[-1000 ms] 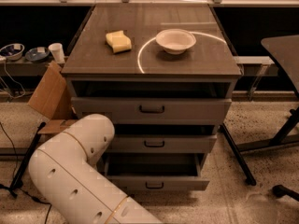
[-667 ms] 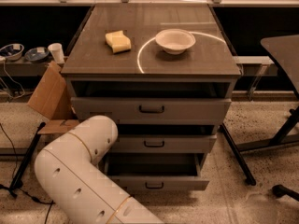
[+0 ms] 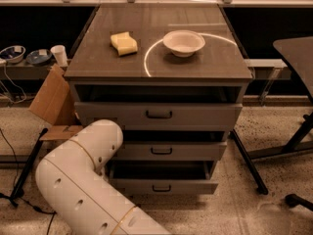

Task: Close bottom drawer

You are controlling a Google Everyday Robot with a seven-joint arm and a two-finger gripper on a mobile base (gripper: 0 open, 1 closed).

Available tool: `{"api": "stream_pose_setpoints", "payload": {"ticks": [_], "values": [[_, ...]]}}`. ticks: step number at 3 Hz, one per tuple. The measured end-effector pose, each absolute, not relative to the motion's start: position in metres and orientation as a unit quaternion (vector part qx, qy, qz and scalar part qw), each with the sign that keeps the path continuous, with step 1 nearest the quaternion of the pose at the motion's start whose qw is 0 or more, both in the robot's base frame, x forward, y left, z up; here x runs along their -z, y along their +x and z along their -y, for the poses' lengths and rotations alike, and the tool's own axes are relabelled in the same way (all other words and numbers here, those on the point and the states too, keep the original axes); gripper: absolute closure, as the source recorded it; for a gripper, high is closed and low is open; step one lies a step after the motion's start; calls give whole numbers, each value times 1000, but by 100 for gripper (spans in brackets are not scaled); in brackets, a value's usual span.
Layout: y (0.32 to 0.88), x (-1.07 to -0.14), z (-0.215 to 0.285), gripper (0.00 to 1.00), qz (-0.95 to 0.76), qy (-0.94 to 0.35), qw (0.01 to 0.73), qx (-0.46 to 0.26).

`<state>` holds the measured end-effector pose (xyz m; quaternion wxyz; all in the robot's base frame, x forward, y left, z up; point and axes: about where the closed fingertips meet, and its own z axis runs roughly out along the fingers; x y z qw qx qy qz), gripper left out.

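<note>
No legible text, pincer out of view

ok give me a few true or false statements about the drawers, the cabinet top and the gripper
1. The bottom drawer stands pulled out, with a dark gap above its front. True.
2. The yellow sponge lies inside the white bowl. False: the sponge lies on the cabinet top, left of the bowl and apart from it.
3. The gripper is clamped on the bottom drawer. False: the gripper is out of view; only the white arm shows, at the lower left in front of the cabinet.
4. A paper cup stands to the left of the cabinet. True.
</note>
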<state>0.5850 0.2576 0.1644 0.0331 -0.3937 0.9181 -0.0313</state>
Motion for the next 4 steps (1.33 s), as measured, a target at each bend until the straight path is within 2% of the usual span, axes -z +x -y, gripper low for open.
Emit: {"api": "stream_pose_setpoints", "payload": {"ticks": [2, 4], "values": [[622, -189, -258, 100, -941, -327, 70, 49], [629, -186, -308, 100, -947, -310, 89, 1]]}}
